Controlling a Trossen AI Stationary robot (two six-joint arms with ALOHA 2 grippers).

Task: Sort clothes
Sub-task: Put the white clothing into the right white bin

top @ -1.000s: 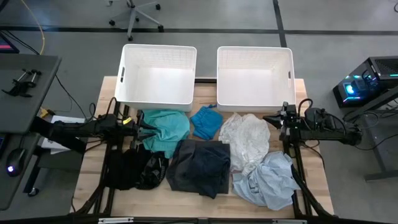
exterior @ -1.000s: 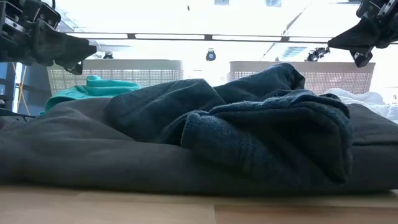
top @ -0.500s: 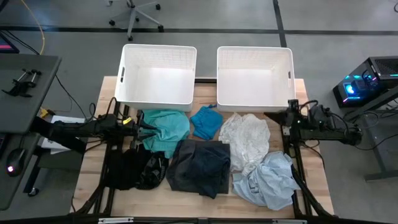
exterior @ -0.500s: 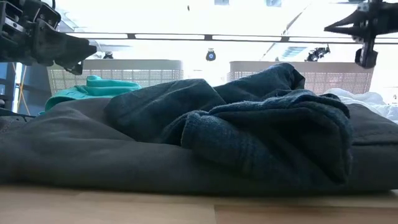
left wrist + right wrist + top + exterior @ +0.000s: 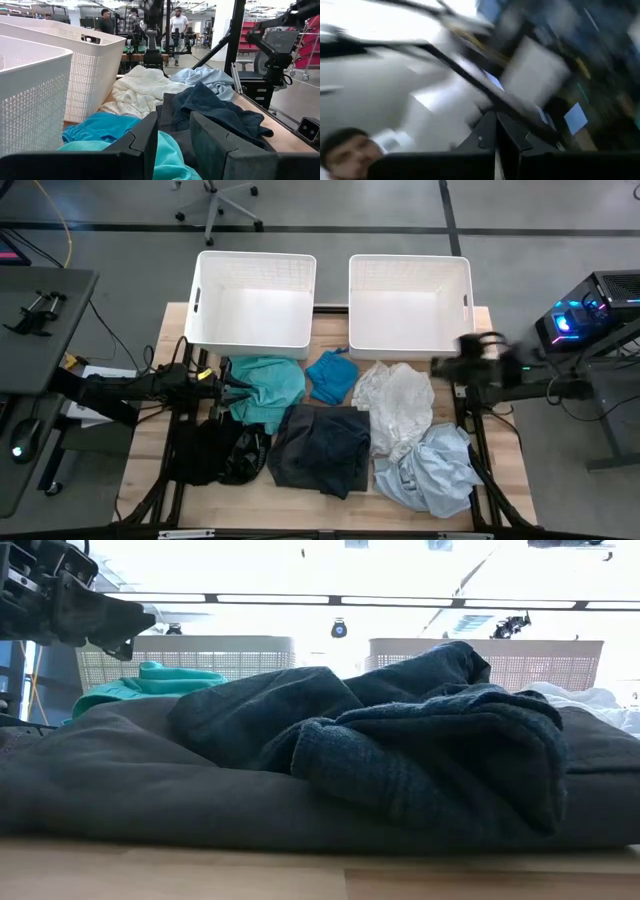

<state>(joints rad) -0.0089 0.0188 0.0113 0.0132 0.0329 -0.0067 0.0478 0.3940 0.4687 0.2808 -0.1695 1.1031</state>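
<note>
Right gripper (image 5: 443, 366): blurred, raised beside the near right corner of the right bin (image 5: 410, 346), above the table edge next to the white garment (image 5: 397, 402). In its wrist view the two fingers (image 5: 512, 135) look pressed together, with nothing between them.
Left gripper (image 5: 232, 384): waits over the teal garment (image 5: 268, 388), in front of the left bin (image 5: 256, 335). Its fingers (image 5: 145, 140) stand a little apart, pinching nothing.
Clothes: at least seven lie on the table (image 5: 508, 475) in front of the two bins. Teal, bright blue (image 5: 330, 376) and white lie nearest the bins. Shiny black (image 5: 220, 452), dark grey (image 5: 323, 446) with navy on top, and pale blue (image 5: 432, 470) lie farther from them.
Bins: both look empty.
Step in hand: as I judge it, sorting has hardly begun; no garment is held.
Next move: probably the right gripper must spread its fingers, settle over a nearby garment such as the white one, and pinch a raised fold before lifting toward a bin.
</note>
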